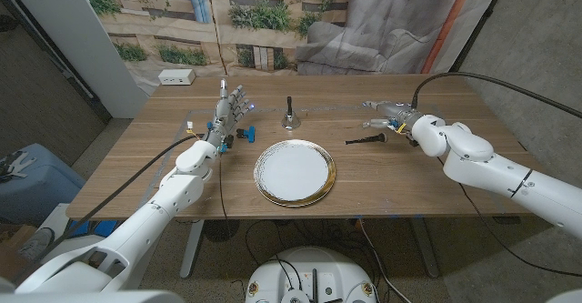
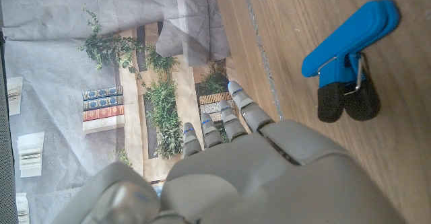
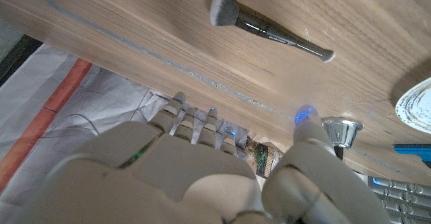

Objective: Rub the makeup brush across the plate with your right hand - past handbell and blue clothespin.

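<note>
**Makeup brush lies untouched on the table, both hands free**

The makeup brush (image 1: pixel 366 140) lies on the wooden table (image 1: pixel 418 180), to the right of the plate and apart from it, roughly midway between the table's far and near edges. In the right wrist view the brush (image 3: pixel 268 27) shows a grey bristle head at one end and a dark handle tapering to a grey tip; nothing touches it.

The right hand (image 1: pixel 393 116) sits just beyond the brush toward the table's far right side, fingers spread and holding nothing. In the right wrist view the right hand's (image 3: pixel 222 163) fingers (image 3: pixel 195 126) reach out over the wood with the brush lying apart from them.

The plate (image 1: pixel 294 172), white with a gold-patterned rim, rests near the middle of the table toward the near edge. The handbell (image 1: pixel 290 116), silver with a dark handle, stands upright behind the plate toward the far edge; its bell (image 3: pixel 341 128) also appears past the right thumb in the right wrist view.

The blue clothespin (image 1: pixel 245 136) lies on the table left of the plate, just beside the left hand. In the left wrist view the clothespin (image 2: pixel 350 39) shows blue jaws and black grip ends, lying on the wood apart from the fingers.

The left hand (image 1: pixel 229 110) is held level with fingers pointing toward the table's far side and apart, grasping nothing. A white box (image 1: pixel 176 77) sits at the table's far left corner.
</note>
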Robot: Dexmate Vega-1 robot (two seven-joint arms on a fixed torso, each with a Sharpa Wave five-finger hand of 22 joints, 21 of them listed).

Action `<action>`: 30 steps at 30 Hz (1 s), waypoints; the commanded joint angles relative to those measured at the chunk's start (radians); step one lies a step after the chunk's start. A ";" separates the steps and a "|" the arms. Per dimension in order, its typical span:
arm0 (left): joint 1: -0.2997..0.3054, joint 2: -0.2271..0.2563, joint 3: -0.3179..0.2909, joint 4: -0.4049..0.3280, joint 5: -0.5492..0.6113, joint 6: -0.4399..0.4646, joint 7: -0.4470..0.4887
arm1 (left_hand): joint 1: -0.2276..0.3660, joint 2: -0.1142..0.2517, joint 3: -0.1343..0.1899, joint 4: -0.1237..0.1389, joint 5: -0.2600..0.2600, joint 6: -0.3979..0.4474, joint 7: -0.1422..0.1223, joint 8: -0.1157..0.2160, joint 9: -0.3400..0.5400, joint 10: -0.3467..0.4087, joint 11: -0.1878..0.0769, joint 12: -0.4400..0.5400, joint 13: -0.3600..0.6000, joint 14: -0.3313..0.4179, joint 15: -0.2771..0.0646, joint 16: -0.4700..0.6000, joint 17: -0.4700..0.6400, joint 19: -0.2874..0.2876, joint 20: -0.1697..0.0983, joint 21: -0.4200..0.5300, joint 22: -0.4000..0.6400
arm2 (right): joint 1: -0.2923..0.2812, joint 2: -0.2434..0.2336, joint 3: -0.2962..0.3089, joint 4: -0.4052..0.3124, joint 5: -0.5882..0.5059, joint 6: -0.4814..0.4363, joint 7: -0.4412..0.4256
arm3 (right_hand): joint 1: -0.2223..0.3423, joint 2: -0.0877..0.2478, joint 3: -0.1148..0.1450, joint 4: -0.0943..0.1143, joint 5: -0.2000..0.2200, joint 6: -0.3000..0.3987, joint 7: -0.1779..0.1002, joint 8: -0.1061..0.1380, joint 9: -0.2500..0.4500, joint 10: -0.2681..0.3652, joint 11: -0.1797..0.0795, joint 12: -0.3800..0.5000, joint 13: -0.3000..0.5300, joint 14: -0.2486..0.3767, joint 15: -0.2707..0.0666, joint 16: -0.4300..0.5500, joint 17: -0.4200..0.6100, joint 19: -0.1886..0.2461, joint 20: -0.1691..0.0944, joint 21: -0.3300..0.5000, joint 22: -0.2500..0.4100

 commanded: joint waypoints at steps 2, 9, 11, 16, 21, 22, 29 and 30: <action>0.000 0.000 0.000 0.000 0.000 0.000 0.000 | -0.001 0.015 -0.001 0.007 0.003 -0.001 -0.010 0.004 0.002 -0.001 -0.011 0.007 0.003 0.006 -0.013 0.003 0.002 0.006 0.001 0.004 0.005 | 0.079 0.026 -0.061 -0.011 -0.136 -0.018 0.207 | 0.051 0.003 0.025 -0.004 0.017 0.005 -0.008 0.010 0.004 0.009 0.002 0.006 0.006 0.006 0.006 0.010 0.000 0.021 0.005 0.013 0.002; 0.000 0.000 0.000 0.000 0.000 0.000 0.000 | -0.002 0.015 -0.001 0.007 0.003 -0.001 -0.010 0.004 0.002 0.000 -0.010 0.007 0.003 0.007 -0.013 0.003 0.002 0.007 0.001 0.004 0.005 | 0.101 0.035 -0.074 0.001 -0.192 0.001 0.279 | 0.114 -0.008 0.049 -0.006 0.025 0.013 -0.013 0.019 0.006 0.020 0.001 0.010 0.007 0.021 0.004 0.017 -0.004 0.050 -0.003 0.019 0.002; 0.000 0.000 0.000 0.000 0.000 -0.001 0.000 | -0.002 0.015 -0.001 0.007 0.003 -0.001 -0.010 0.004 0.002 0.000 -0.011 0.007 0.003 0.006 -0.013 0.003 0.002 0.007 0.001 0.004 0.005 | 0.108 0.038 -0.079 0.006 -0.210 0.010 0.299 | 0.125 -0.014 0.052 -0.006 0.024 0.019 -0.010 0.022 0.006 0.023 0.001 0.011 0.008 0.022 0.004 0.018 -0.005 0.050 -0.003 0.018 0.003; 0.000 0.000 0.000 0.000 0.000 -0.001 0.000 | -0.001 0.015 -0.002 0.007 0.003 -0.001 -0.010 0.004 0.002 0.000 -0.011 0.008 0.003 0.006 -0.013 0.003 0.002 0.007 0.001 0.004 0.005 | 0.116 0.046 -0.084 0.016 -0.247 0.027 0.334 | 0.140 -0.028 0.053 -0.006 0.020 0.025 -0.009 0.026 0.006 0.031 -0.002 0.013 0.008 0.023 0.005 0.018 -0.006 0.045 0.005 0.014 0.003; 0.000 0.000 0.000 0.000 0.000 -0.001 0.000 | -0.001 0.015 -0.002 0.007 0.003 -0.001 -0.010 0.004 0.002 -0.001 -0.011 0.007 0.003 0.006 -0.013 0.003 0.002 0.007 0.001 0.004 0.005 | 0.116 0.055 -0.089 0.027 -0.290 0.039 0.356 | 0.156 -0.052 0.051 -0.005 0.012 0.038 -0.011 0.033 0.007 0.043 -0.003 0.017 0.009 0.028 0.002 0.020 -0.007 0.042 0.008 0.012 0.003; 0.000 0.000 0.000 0.000 0.000 -0.001 0.000 | -0.001 0.015 -0.002 0.007 0.003 -0.001 -0.010 0.004 0.002 -0.002 -0.011 0.007 0.003 0.006 -0.013 0.003 0.002 0.007 0.002 0.004 0.005 | 0.115 0.056 -0.088 0.029 -0.294 0.044 0.355 | 0.159 -0.055 0.050 -0.005 0.011 0.040 -0.011 0.034 0.007 0.045 -0.004 0.017 0.009 0.029 0.001 0.020 -0.007 0.042 0.007 0.012 0.003; 0.000 0.000 0.000 0.001 0.000 -0.001 0.000 | -0.001 0.015 -0.002 0.007 0.003 -0.001 -0.010 0.004 0.002 -0.001 -0.010 0.007 0.003 0.006 -0.013 0.003 0.002 0.007 0.002 0.004 0.005 | 0.112 0.071 -0.095 0.046 -0.352 0.051 0.384 | 0.192 -0.084 0.051 -0.003 0.001 0.067 -0.018 0.046 0.008 0.073 -0.008 0.025 0.010 0.053 -0.012 0.030 -0.009 0.053 0.016 0.014 0.003; 0.000 0.000 0.000 0.001 0.000 -0.001 0.000 | -0.001 0.015 -0.002 0.007 0.003 -0.001 -0.010 0.004 0.002 -0.001 -0.010 0.007 0.003 0.006 -0.013 0.003 0.002 0.007 0.001 0.004 0.005 | 0.111 0.076 -0.095 0.049 -0.361 0.047 0.388 | 0.200 -0.089 0.052 -0.002 0.000 0.069 -0.020 0.047 0.008 0.077 -0.009 0.025 0.010 0.061 -0.013 0.033 -0.009 0.062 0.017 0.017 0.003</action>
